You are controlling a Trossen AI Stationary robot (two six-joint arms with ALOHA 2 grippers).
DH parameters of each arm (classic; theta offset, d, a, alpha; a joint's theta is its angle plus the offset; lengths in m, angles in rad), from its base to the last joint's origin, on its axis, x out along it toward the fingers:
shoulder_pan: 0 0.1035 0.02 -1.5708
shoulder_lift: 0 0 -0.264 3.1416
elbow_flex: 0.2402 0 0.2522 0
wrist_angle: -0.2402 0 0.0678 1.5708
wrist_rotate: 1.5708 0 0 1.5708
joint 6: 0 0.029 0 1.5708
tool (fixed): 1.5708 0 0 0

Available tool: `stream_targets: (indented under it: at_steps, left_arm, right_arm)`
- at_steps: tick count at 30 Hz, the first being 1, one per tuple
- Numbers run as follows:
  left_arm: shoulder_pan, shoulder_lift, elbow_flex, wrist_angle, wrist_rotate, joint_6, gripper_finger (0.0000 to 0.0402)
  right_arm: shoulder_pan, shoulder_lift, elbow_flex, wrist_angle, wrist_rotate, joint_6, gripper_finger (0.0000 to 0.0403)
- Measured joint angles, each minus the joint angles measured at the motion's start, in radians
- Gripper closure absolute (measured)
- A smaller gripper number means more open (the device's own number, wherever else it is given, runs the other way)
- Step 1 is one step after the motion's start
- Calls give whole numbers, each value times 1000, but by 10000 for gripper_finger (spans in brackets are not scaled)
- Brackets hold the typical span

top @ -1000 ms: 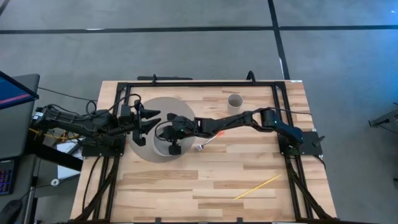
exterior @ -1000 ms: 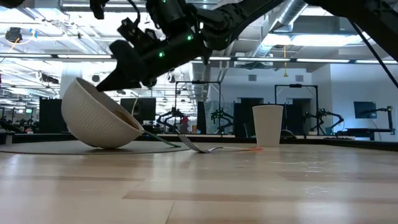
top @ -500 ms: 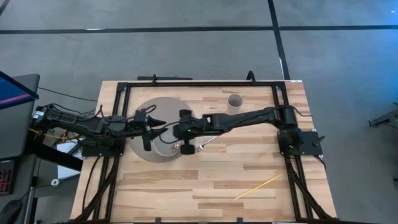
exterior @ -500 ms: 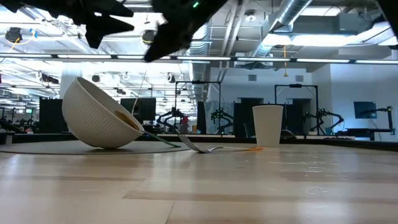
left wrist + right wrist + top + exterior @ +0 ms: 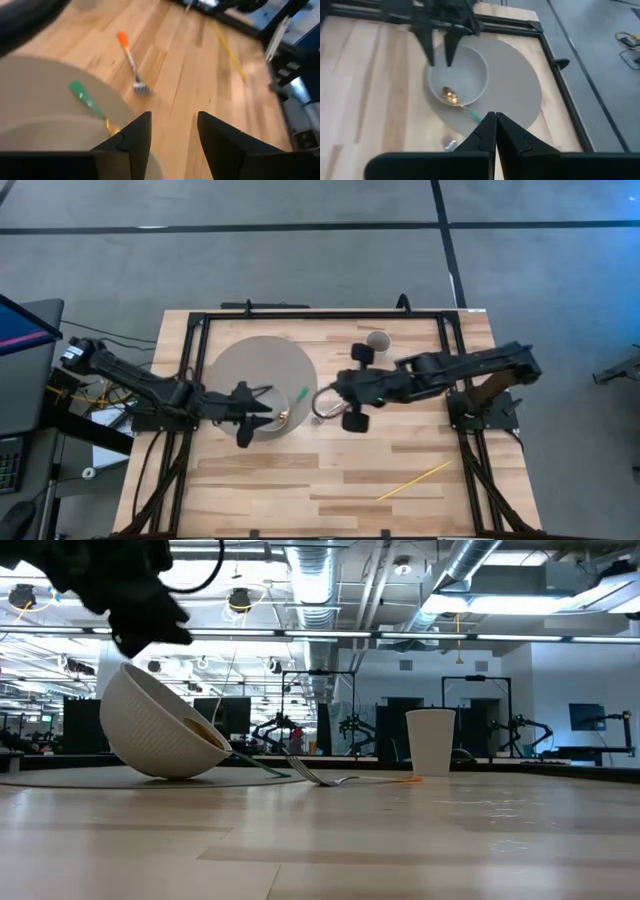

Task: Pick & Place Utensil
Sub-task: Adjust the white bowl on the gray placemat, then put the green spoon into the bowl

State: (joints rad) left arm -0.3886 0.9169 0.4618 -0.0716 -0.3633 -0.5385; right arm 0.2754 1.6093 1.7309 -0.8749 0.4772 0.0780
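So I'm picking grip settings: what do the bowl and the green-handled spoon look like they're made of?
Bowl: likely matte plastic or ceramic; off-white with a fine dotted texture, no glare. Green-handled spoon: shiny gold head, probably metal or metallic-coated; green handle looks like plastic.

I see my two robot arms, both black with round joints. The left gripper [image 5: 262, 413] has thin pointed black fingers. The right gripper [image 5: 495, 131] has flat black fingers. Black cables run along the left arm [image 5: 140, 385].
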Motion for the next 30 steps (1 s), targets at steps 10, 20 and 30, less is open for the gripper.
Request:
stream_targets:
  at_steps: [10, 20, 30]
  left_arm:
    - [-6, 0, 0, -269, -160, -132, 294]
    - [-3, 0, 0, -375, -107, -239, 332]
    - [-2, 0, 0, -425, -162, -289, 367]
  right_arm:
    - [86, 67, -1, -32, 1, -6, 402]
    - [68, 175, -1, -49, 1, -6, 402]
    - [78, 93, 0, -24, -3, 9, 402]
